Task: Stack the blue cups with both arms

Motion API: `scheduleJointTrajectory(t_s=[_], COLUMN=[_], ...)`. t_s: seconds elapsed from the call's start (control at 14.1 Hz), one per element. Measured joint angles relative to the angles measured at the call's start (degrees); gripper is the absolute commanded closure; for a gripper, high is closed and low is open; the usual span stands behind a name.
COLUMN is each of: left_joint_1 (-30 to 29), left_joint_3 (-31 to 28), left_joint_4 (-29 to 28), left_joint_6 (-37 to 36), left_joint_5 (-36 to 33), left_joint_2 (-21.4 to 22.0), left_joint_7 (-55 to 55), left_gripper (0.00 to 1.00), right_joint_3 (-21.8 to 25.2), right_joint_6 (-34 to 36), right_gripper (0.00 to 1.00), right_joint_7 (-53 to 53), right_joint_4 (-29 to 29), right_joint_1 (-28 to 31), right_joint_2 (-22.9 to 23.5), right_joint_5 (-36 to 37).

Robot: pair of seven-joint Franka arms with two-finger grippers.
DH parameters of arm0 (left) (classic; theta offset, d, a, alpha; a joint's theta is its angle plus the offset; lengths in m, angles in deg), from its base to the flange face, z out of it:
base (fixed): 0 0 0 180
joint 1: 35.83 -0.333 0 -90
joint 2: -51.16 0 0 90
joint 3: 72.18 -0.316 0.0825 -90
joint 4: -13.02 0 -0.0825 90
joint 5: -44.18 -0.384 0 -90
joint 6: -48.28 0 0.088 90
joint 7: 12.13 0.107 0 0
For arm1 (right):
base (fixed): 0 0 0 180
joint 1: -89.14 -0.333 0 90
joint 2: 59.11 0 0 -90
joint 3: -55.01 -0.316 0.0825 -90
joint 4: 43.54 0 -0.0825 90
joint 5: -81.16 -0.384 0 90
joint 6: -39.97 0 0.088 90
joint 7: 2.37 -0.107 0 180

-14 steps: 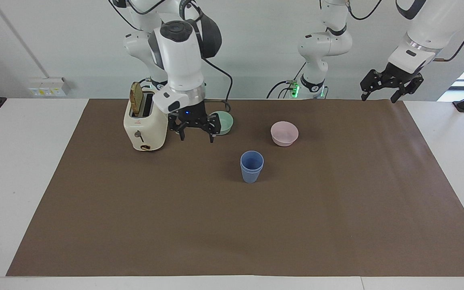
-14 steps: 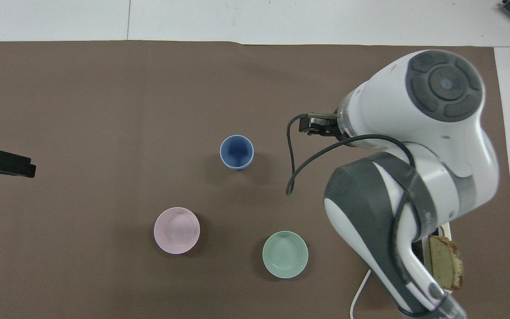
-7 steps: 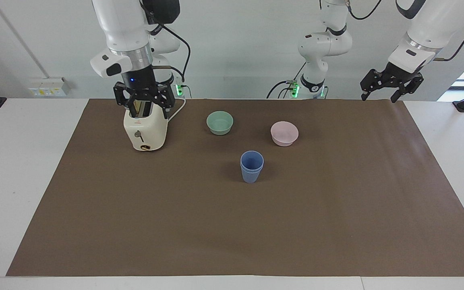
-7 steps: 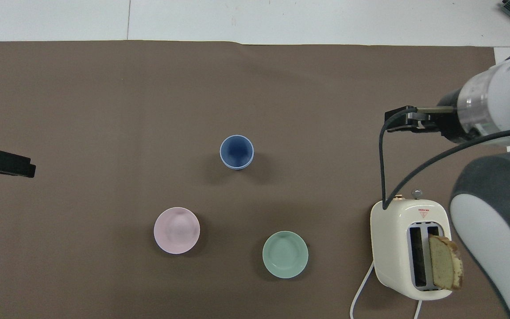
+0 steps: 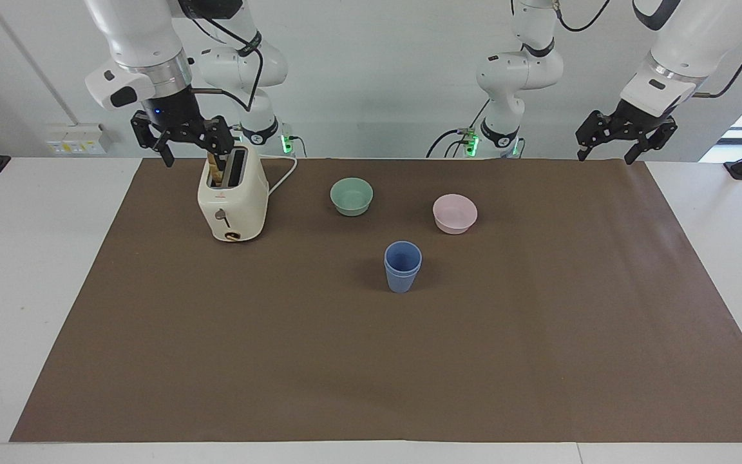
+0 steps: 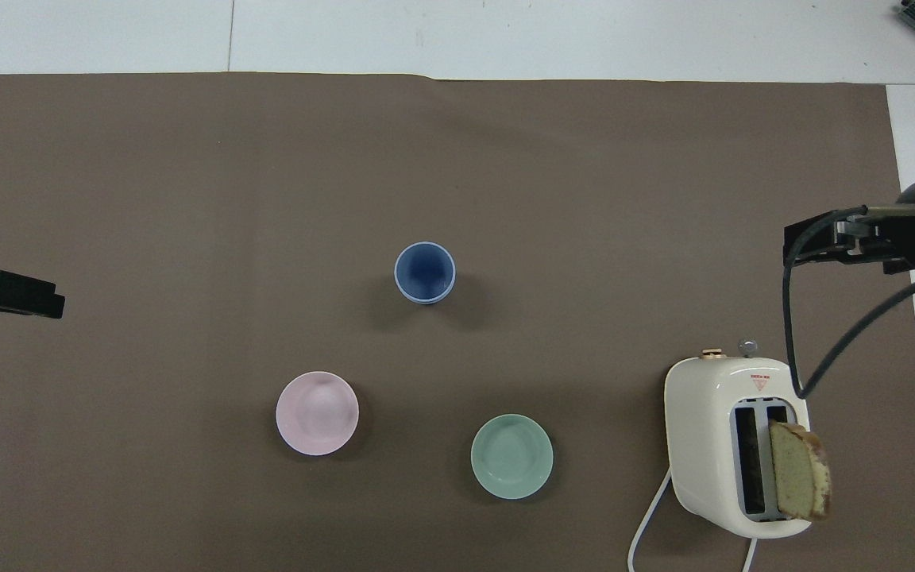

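The two blue cups (image 5: 402, 265) stand upright in the middle of the brown mat, one nested inside the other with both rims showing; they also show in the overhead view (image 6: 424, 272). My right gripper (image 5: 190, 149) is open and empty, raised over the mat's edge beside the toaster, well away from the cups; it shows at the overhead view's edge (image 6: 793, 250). My left gripper (image 5: 606, 154) is open and empty, raised over the middle of the mat's side at the left arm's end, and waits there (image 6: 48, 302).
A cream toaster (image 5: 232, 200) with a slice of bread (image 6: 797, 473) in one slot stands at the right arm's end. A mint-green bowl (image 5: 351, 196) and a pale pink bowl (image 5: 455, 213) sit nearer to the robots than the cups.
My right arm has risen from beside the blue cups and swung over the toaster toward its own end of the table. The left arm and the cups have not moved.
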Motion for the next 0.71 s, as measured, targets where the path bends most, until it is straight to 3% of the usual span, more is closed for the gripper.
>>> scheduleJointTrajectory(t_s=[0.71], left_joint_1=[0.0], left_joint_3=[0.0], left_joint_4=[0.0], left_joint_6=[0.0], left_joint_5=[0.0], left_joint_2=[0.0], left_joint_7=[0.0], left_gripper=[0.0], right_joint_3=[-0.4], right_joint_6=[0.0], right_gripper=[0.0], right_joint_7=[0.2], right_joint_4=[-2.3], right_joint_1=[0.4], right_joint_2=[-1.9], right_joint_5=[-0.1])
